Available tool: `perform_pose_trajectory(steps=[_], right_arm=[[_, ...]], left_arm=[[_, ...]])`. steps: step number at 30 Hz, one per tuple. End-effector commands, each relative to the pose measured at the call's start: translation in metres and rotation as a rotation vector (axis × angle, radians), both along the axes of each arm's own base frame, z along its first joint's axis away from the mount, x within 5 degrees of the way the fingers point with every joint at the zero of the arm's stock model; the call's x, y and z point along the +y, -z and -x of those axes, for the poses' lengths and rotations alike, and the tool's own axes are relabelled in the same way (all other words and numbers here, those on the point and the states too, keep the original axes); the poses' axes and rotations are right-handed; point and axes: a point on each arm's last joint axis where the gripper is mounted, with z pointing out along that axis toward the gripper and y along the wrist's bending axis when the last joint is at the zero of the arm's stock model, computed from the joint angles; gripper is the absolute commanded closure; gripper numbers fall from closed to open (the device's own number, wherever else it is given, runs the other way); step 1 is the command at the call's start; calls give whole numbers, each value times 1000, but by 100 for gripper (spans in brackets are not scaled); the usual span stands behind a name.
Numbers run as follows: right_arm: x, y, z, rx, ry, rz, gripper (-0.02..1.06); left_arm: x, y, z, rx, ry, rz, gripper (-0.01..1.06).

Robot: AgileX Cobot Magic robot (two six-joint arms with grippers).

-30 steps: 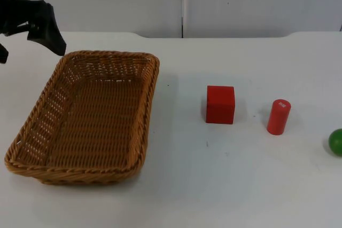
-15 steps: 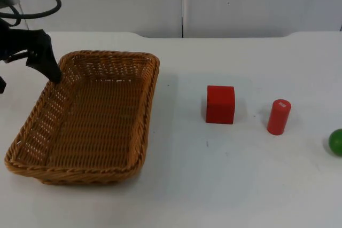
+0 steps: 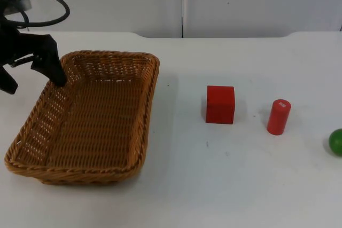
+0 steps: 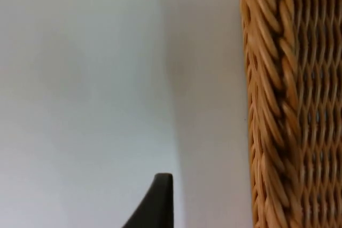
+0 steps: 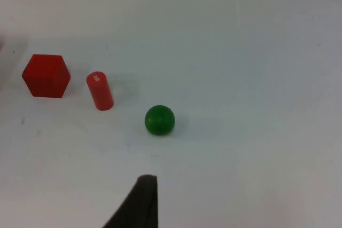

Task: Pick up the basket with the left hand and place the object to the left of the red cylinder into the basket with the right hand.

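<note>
A brown wicker basket (image 3: 85, 116) rests on the table's left half. My left gripper (image 3: 32, 81) is open at the basket's far left corner, with one finger (image 3: 55, 73) in view outside the left rim. That woven rim (image 4: 262, 105) runs close past the left gripper's black fingertip (image 4: 157, 201). A red cube (image 3: 220, 104) stands to the left of an upright red cylinder (image 3: 278, 116). My right gripper (image 5: 140, 201) waits above the table at the right, short of the cube (image 5: 46, 76) and cylinder (image 5: 100, 91).
A green ball (image 3: 336, 142) lies at the top view's right edge, beside the cylinder; the right wrist view has this ball (image 5: 160, 119) nearest the gripper. The grey partition wall (image 3: 181, 1) closes the far side.
My left gripper has come down and toward the basket's left rim, and now is at the far left corner. The basket, cube, cylinder and ball stayed put.
</note>
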Motion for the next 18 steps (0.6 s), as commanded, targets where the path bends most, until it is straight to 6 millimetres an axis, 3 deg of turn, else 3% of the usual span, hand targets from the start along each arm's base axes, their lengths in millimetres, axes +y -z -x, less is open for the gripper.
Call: perform_pose_trajectory(steps=[1,12,18], right_arm=[[0,-1,0,-5,-1,6,-1],[0,-1,0,-5,-1,6,-1],[0,-1,0,-5,-1,6,-1]], left_arm=[[-1,2,-1,9,2,11,14],[-8,7,2,52,18,30,14],[-11,43,1,135,19,35,14]])
